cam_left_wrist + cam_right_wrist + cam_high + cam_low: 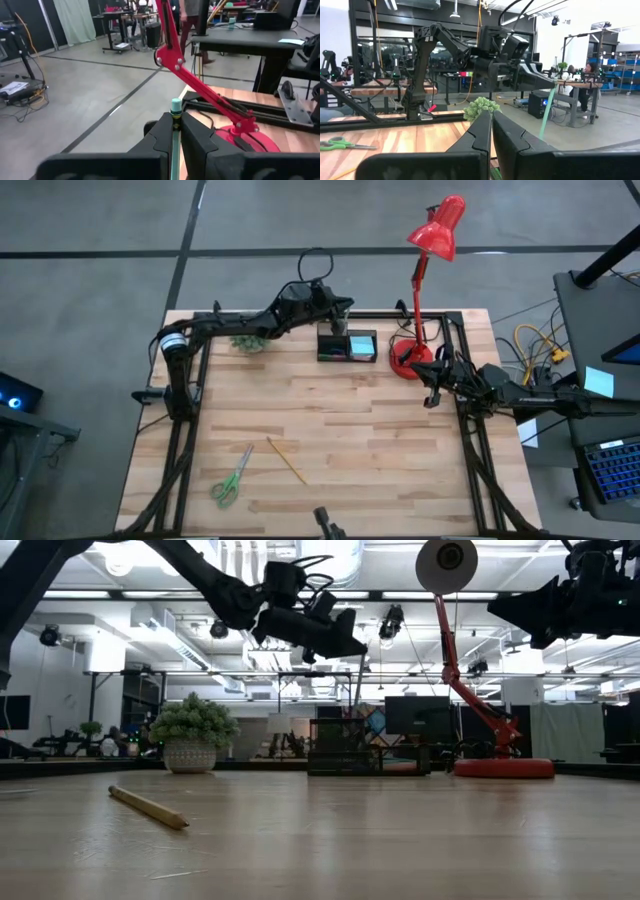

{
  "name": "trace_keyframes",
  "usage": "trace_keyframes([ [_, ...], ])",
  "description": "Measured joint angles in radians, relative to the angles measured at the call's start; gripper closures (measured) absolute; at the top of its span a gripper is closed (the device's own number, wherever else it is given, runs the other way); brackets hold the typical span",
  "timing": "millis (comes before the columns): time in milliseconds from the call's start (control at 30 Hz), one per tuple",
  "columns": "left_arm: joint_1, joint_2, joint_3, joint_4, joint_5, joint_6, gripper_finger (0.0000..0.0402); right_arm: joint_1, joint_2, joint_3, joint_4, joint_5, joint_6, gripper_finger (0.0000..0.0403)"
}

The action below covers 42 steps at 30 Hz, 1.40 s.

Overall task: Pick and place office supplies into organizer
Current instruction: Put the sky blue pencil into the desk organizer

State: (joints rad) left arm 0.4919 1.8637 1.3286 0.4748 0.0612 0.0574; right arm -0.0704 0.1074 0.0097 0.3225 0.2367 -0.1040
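My left gripper (340, 308) reaches level over the table's far edge, just above the black organizer (347, 345), and is shut on a teal pen (175, 107). The right wrist view shows the pen (547, 114) hanging below the left fingers. Green-handled scissors (232, 477) and a yellow pencil (286, 460) lie flat on the near left of the table. A light-blue sticky-note square (361, 341) sits in the organizer. My right gripper (430, 375) waits shut at the right edge, touching nothing. My left gripper pinches the teal pen between its two fingers near the pen's upper end (175, 116). The fingers lie level and across the pen. The pen hangs below them, slightly tilted, its lower end (541, 136) clear of the table.
A red desk lamp stands with its base (408, 360) right of the organizer and its arm (200, 90) close past my left fingers. A small potted plant (247, 340) sits left of the organizer. The middle of the wooden table (330, 420) is bare.
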Motion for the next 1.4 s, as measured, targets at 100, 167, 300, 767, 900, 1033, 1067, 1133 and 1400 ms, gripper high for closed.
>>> trace_keyframes([
  [100, 0.001, 0.000, -0.029, 0.051, -0.001, -0.001, 0.0394, 0.000, 0.000, 0.000, 0.000, 0.000, 0.000, 0.0394],
  [167, 0.001, 0.000, -0.039, 0.070, -0.002, -0.002, 0.0394, 0.000, 0.000, 0.000, 0.000, 0.000, 0.000, 0.0394],
  [300, 0.004, -0.001, -0.071, 0.134, -0.003, -0.027, 0.0394, 0.000, 0.000, 0.000, 0.000, 0.000, 0.000, 0.0394],
  [767, 0.012, -0.002, -0.112, 0.203, -0.011, -0.052, 0.0394, 0.000, 0.000, 0.000, 0.000, 0.000, 0.001, 0.0394],
  [900, 0.012, -0.002, -0.126, 0.199, -0.011, -0.052, 0.0394, 0.000, 0.000, 0.000, 0.001, 0.000, 0.001, 0.0394],
  [1033, 0.017, -0.002, -0.152, 0.217, -0.012, -0.052, 0.0394, 0.000, 0.000, 0.000, 0.001, 0.000, 0.001, 0.0394],
  [1067, 0.019, -0.002, -0.160, 0.227, -0.012, -0.053, 0.0394, 0.000, 0.000, 0.000, 0.002, 0.000, 0.001, 0.0394],
  [1133, 0.019, -0.002, -0.167, 0.232, -0.014, -0.053, 0.0394, 0.000, 0.000, 0.000, 0.002, 0.000, 0.001, 0.0394],
  [1400, 0.019, -0.002, -0.173, 0.233, -0.014, -0.052, 0.0394, 0.000, 0.000, 0.000, 0.003, 0.000, 0.010, 0.0394],
])
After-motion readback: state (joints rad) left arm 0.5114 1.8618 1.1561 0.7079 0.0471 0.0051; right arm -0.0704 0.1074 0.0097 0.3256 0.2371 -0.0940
